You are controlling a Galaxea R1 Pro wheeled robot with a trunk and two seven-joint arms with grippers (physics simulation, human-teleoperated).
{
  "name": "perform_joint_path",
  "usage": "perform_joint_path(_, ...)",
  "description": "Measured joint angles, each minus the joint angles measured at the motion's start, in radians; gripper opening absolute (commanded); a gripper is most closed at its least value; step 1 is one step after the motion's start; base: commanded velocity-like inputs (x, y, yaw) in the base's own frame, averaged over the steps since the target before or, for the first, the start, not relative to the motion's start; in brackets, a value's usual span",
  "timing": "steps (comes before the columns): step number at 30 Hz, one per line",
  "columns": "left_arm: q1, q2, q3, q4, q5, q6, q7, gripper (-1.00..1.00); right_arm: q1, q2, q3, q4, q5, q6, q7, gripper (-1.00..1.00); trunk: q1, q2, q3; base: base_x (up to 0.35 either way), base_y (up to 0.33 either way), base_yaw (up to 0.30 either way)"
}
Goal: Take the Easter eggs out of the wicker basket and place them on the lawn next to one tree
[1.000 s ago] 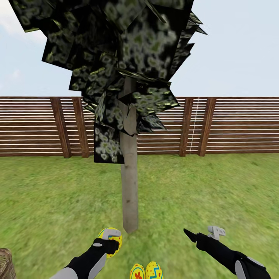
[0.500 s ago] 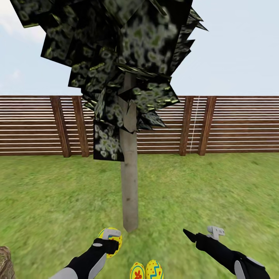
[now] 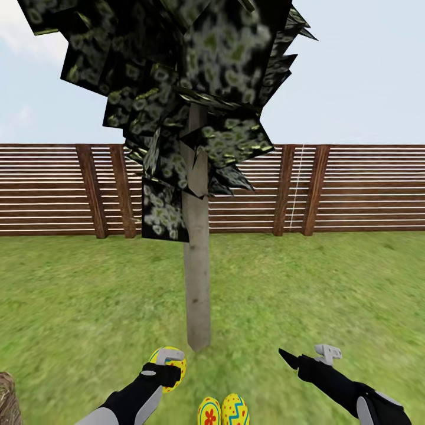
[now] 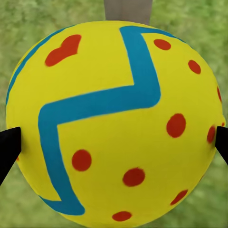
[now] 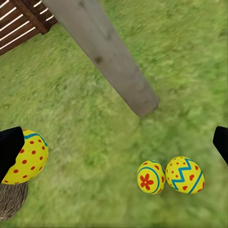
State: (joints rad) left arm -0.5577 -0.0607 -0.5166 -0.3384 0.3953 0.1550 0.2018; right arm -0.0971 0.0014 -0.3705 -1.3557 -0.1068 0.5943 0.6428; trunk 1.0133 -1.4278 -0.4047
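My left gripper (image 3: 167, 367) is shut on a yellow Easter egg with red dots (image 3: 175, 370), held low just left of the tree's trunk (image 3: 197, 283). In the left wrist view that egg (image 4: 114, 123) sits between the two black fingertips (image 4: 6, 148). Two more eggs lie side by side on the lawn (image 3: 307, 289) near the trunk's foot: the red-flower egg (image 3: 209, 413) and the blue-zigzag egg (image 3: 235, 411). The right wrist view shows both, the flower egg (image 5: 151, 176) and the zigzag egg (image 5: 185, 175), below the trunk (image 5: 104, 52). My right gripper (image 3: 306, 356) hangs open and empty to their right. An edge of the wicker basket (image 3: 6, 401) shows at lower left.
A brown slatted fence (image 3: 354, 189) closes the garden behind the tree. Dark blotched foliage (image 3: 177, 77) hangs over the trunk, well above the arms. Open grass spreads to both sides of the trunk.
The head view has crept slightly, so the tree and fence sit a little higher in the picture. Both grippers and the eggs keep their places.
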Motion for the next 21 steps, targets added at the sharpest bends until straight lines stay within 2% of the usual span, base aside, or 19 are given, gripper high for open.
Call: perform_joint_path(21, 0.0, 0.0, -0.001, 0.0, -0.001, 0.0, 0.001, -1.0, 0.0, -0.002, -0.001, 0.0, 0.0, 0.0, 0.0, 1.0, 0.081, -0.147, -0.066, 0.0, 0.0, 0.0)
